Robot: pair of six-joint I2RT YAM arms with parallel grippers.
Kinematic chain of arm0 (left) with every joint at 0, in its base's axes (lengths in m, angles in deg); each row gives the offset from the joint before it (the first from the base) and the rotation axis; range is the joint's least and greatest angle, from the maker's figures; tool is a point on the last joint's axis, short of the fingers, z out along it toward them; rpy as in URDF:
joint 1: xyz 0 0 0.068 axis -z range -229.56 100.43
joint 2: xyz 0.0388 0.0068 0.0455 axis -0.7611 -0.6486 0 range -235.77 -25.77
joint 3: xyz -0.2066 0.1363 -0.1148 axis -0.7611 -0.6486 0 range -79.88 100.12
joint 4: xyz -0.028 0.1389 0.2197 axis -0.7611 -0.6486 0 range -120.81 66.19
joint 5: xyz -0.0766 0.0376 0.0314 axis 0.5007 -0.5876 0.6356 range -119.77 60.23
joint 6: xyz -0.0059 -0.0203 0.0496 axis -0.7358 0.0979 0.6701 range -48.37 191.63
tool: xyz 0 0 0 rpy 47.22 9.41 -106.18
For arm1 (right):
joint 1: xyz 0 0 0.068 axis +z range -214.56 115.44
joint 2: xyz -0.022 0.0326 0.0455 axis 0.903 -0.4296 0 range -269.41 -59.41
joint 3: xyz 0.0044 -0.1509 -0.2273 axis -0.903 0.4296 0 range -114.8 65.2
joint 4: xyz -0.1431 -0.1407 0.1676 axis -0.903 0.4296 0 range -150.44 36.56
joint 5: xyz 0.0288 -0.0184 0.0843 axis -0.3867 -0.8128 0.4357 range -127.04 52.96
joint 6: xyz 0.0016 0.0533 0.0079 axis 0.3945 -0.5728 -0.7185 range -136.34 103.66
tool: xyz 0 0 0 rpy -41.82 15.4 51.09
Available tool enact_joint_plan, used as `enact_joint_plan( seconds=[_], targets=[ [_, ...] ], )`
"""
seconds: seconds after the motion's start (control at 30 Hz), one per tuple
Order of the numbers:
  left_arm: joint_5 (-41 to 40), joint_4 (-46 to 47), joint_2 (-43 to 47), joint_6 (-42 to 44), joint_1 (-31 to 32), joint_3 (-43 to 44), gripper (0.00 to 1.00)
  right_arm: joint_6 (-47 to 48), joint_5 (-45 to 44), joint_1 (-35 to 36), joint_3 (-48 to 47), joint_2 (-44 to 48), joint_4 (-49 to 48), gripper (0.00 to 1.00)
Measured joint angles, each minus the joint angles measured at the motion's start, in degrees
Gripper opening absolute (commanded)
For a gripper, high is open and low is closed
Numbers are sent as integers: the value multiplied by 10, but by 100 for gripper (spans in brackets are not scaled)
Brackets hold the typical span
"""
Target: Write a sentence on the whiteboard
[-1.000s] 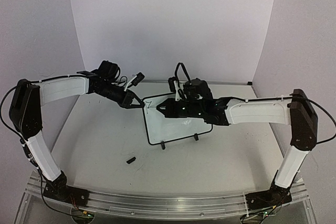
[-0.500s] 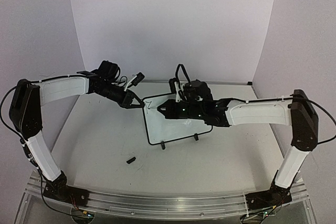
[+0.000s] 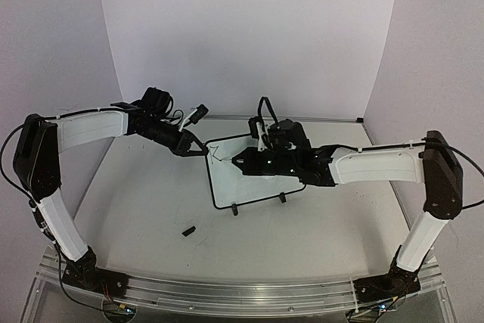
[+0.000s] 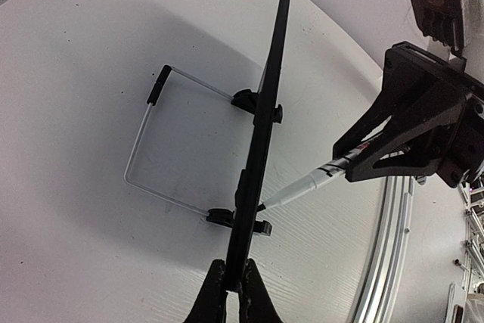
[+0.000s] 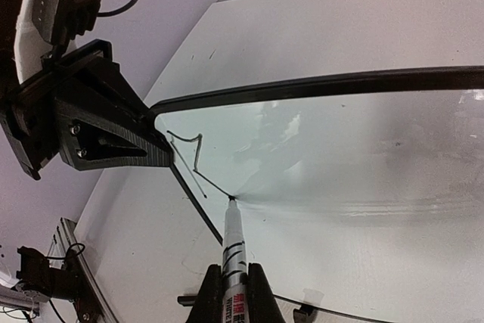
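Out on the left, the left gripper point(image 3: 198, 149) is pinching the whiteboard point(image 3: 249, 187) by its thin black frame, jaws drawn in tight on the upper left corner. In the left wrist view the board is running edge-on straight out from between its fingers point(image 4: 213, 300). The whiteboard is standing on its two black feet point(image 3: 234, 209) on the table point(image 3: 136, 202), between the two grippers. Behind the board, on the side away from the marker, a bent wire stand point(image 4: 144, 149) is lying flat on the tabletop. Well apart from that gripper, towards the arm bases, a small black piece point(image 3: 187, 230) is lying on the table by itself.

Moving right, just beside the left gripper's tip, the sentence point(image 5: 193, 160) is showing as only a few thin dark strokes near the board's corner, too little to read as a word.

Further right, the right gripper point(image 5: 233, 281) is clamping narrow on a white marker point(image 5: 233, 243). The barrel is sticking straight out ahead between its fingers. The dark tip is touching the white surface right at the lower end of those strokes, close to the board's left edge and just beside the left gripper
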Motion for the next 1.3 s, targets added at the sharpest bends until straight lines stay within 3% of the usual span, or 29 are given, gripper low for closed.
enact_joint_plan(
  seconds=[0.4, 0.77, 1.3],
  targets=[
    [-5, -4, 4, 7, 4, 0, 0, 3, 80, -4, 13, 32, -15, 0],
    [-9, -5, 6, 8, 6, 0, 0, 0, 77, -11, 22, 56, -22, 0],
    [-9, -6, 6, 9, 6, 0, 0, -3, 36, -14, 3, 24, -11, 0]
  ],
)
